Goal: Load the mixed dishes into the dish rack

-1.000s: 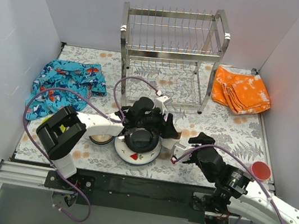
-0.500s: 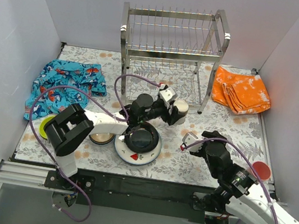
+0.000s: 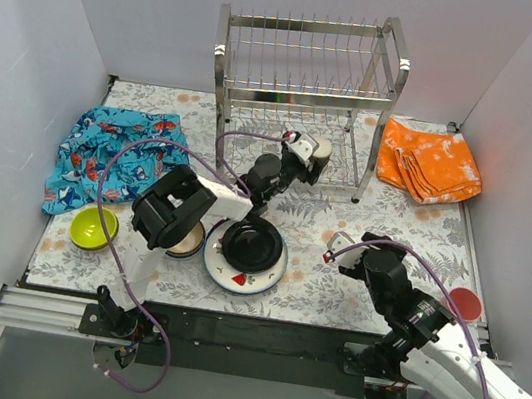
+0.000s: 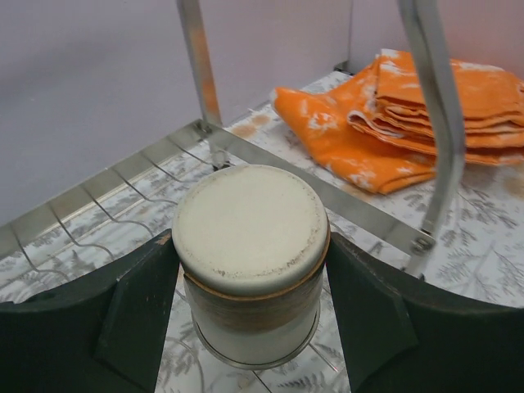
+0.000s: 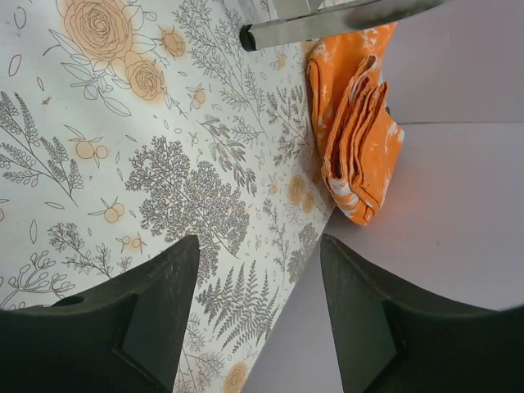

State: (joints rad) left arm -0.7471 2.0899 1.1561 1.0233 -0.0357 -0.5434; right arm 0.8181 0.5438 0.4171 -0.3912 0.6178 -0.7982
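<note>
1. The left end effector [image 3: 311, 158] was at the open front of the dish rack [image 3: 308, 92], level with its lower tier. Its 2 fingers pressed against opposite sides of a cream cup [image 4: 250, 225] with a tan band.
2. The cup's flat base faced the wrist camera, and the cup hung over the wires of the lower shelf. Whether it touched them could not be told.
3. The right end effector [image 5: 258, 270] hovered over the floral surface [image 3: 394, 220], well apart from the rack. Its jaws were spread wide with nothing between them.
4. A black plate [image 3: 251, 246] lay on a white blue-rimmed plate [image 3: 233, 277] near the front of the surface. A tan bowl [image 3: 185, 242] sat just to their left, partly hidden by the left arm.
5. A lime bowl [image 3: 94, 228] stood near the left edge. A small red round dish [image 3: 464, 304] sat by the right edge, and its kind could not be told.
6. A blue patterned cloth [image 3: 117, 151] lay left of the rack and a folded orange cloth [image 3: 429, 163] lay to its right.
</note>
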